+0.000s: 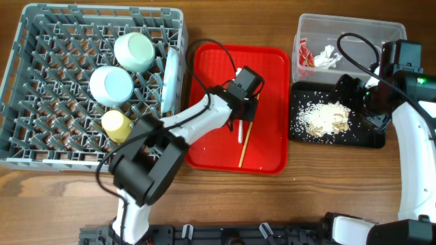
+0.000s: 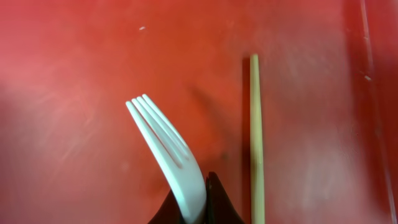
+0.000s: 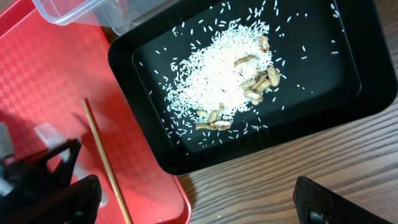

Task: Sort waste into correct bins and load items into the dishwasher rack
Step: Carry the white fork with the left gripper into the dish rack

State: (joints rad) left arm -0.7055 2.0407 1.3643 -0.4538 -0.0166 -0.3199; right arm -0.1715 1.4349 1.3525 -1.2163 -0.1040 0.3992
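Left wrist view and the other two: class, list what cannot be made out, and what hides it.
Fork, left wrist view: handle hidden inside the left gripper.
Chopstick, same view: lower end cut by the bottom edge.
Plate, overhead: edge-on in the rack, face unseen.
Right gripper, right wrist view: fingers cut by the bottom edge.

Glossy white plastic fork [image 2: 178, 163]; matt wooden chopstick [image 2: 255, 130]; scuffed red plastic tray [image 2: 74, 74].

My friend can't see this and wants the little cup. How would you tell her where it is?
Look at the big grey rack on the left. Three round things line up inside, and the cup is the one nearest the robot. It is yellow and smallest; the others are a blue bowl and a green bowl.
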